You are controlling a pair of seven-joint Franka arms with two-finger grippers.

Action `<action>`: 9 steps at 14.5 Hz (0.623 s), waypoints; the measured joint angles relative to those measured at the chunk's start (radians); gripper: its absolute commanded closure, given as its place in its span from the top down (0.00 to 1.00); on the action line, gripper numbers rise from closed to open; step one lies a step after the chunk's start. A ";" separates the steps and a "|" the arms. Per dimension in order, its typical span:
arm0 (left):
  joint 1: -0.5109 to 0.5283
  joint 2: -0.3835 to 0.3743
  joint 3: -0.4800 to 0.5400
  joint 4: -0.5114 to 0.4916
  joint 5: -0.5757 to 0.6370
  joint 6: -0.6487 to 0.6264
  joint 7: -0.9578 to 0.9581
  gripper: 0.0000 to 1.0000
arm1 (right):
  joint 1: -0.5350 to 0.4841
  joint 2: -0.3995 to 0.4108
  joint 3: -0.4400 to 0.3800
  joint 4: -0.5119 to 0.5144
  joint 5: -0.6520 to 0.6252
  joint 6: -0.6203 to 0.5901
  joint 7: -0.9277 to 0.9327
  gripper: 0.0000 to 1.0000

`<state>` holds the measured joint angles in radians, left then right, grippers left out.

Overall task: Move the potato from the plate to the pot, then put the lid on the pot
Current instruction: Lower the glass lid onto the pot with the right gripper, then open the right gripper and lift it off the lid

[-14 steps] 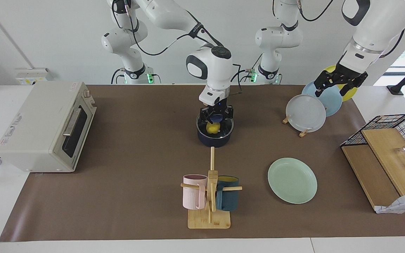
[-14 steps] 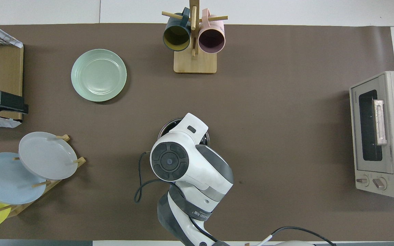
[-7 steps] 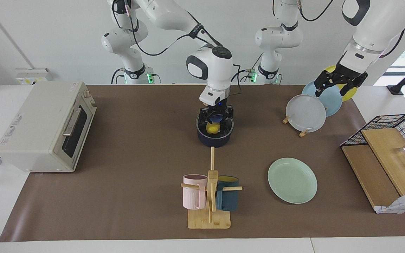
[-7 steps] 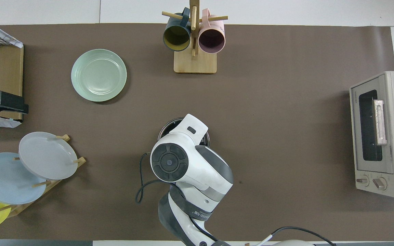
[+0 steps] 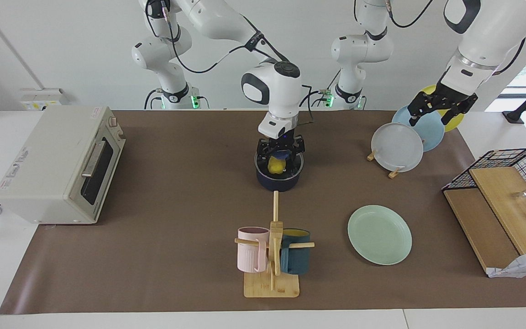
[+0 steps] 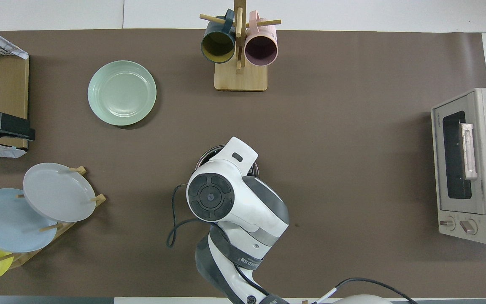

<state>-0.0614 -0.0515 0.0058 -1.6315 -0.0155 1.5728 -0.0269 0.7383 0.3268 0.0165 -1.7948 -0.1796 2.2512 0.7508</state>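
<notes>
Now my right tool (image 5: pixel 280 154) hangs open directly above the lid (image 5: pixel 279 161) on the pot (image 5: pixel 279 176), potato (image 5: pixel 276 166) inside; left tool (image 5: pixel 436 108) open, waiting over the plate rack (image 5: pixel 393 172).

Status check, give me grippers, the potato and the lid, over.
Right gripper open just above the lid, which sits on the pot. Potato inside, under the glass. Left gripper waits open over the plate rack. Nothing in the way.

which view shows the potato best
The facing view: the potato shows in the pot, just below the right gripper. In the overhead view the right arm's wrist covers it; only the pot's rim shows.
</notes>
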 measured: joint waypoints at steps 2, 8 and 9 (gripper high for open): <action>0.000 0.000 0.000 0.000 0.000 0.000 0.000 1.00 | -0.013 -0.001 -0.003 0.035 0.000 -0.032 0.000 1.00; 0.000 0.000 0.000 0.000 0.000 0.000 0.000 1.00 | -0.096 -0.023 -0.003 0.176 0.012 -0.181 -0.013 1.00; 0.000 0.000 0.000 0.000 0.000 0.000 0.000 1.00 | -0.124 -0.031 -0.003 0.207 0.018 -0.245 -0.059 1.00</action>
<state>-0.0614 -0.0515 0.0058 -1.6315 -0.0155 1.5728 -0.0269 0.6145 0.2956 0.0132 -1.5882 -0.1620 2.0062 0.6918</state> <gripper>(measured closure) 0.000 0.000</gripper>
